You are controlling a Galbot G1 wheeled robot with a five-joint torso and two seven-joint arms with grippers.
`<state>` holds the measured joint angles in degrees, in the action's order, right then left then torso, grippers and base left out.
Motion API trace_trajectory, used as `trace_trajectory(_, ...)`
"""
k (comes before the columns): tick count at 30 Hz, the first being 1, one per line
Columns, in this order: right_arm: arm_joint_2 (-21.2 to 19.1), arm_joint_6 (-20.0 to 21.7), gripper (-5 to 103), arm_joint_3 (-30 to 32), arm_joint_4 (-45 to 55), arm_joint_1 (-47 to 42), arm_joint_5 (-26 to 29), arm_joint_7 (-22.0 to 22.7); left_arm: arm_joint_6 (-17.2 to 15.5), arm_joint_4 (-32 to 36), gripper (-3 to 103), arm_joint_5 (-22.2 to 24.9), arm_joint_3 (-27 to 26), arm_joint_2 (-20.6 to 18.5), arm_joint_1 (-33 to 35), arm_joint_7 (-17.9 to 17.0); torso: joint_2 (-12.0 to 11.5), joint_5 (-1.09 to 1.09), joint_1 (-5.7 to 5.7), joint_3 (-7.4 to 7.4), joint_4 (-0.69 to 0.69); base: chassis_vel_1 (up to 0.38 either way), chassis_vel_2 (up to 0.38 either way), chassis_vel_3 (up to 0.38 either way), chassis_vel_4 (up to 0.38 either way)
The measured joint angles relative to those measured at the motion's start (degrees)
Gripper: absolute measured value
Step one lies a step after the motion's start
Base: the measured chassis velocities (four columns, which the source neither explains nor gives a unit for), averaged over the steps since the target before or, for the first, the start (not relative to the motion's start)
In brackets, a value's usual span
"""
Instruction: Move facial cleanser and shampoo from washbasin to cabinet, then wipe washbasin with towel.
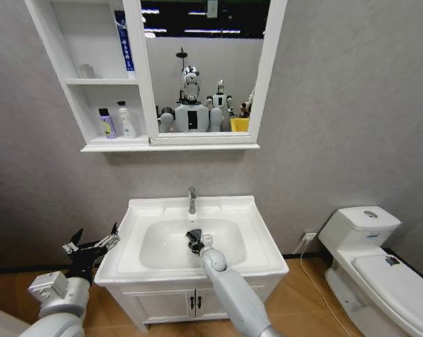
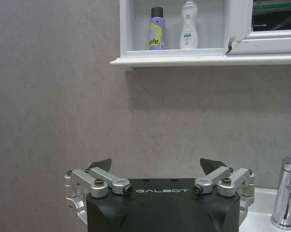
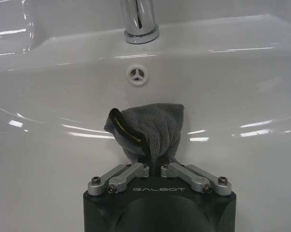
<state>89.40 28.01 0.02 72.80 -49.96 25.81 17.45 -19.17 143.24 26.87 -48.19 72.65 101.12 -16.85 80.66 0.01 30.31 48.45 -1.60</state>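
Right gripper (image 3: 155,162) fingers pinching towel (image 3: 150,128), seemingly against washbasin (image 1: 257,242); left gripper (image 2: 157,166) fingers spread.

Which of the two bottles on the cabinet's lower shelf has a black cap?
Both: the purple bottle, standing left, and the white bottle.

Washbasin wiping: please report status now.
Right gripper shut on towel, inside washbasin bowl. Left gripper open, beside basin. Two bottles on cabinet shelf. No obstruction.

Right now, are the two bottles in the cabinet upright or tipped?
Upright. Both bottles stand on their bases, caps up, side by side on the cabinet's lowest shelf.
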Motion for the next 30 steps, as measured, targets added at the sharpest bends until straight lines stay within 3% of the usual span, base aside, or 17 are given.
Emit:
trace_trajectory(10, 0.2, -0.5, 5, -0.9, -0.2, 1.5, 0.8, 0.1, 0.0, 0.0, 100, 0.0, 0.0, 0.0, 0.0, 0.0, 0.0, 0.0, 0.0, 0.04, -0.01, 0.0, 0.0, 0.0, 0.0)
trace_trajectory(19, 1.0, 6.8, 5, -2.3, 1.9, 5.4, 8.2, 10.8, 0.0, 0.0, 100, 0.0, 0.0, 0.0, 0.0, 0.0, 0.0, 0.0, 0.0, 0.01, 0.01, 0.0, 0.0, 0.0, 0.0)
trace_trajectory(22, 1.6, 9.7, 5, -3.1, 2.4, 7.0, 14.8, 15.7, 0.0, 0.0, 100, 0.0, 0.0, 0.0, 0.0, 0.0, 0.0, 0.0, 0.0, 0.0, 0.01, 0.0, 0.0, 0.0, 0.0)
trace_trajectory(30, 2.7, 10.9, 5, -4.2, -1.1, 9.7, 22.7, 22.1, 0.0, 0.0, 100, 0.0, 0.0, 0.0, 0.0, 0.0, 0.0, 0.0, 0.0, 0.0, 0.01, 0.0, 0.0, 0.0, 0.0)
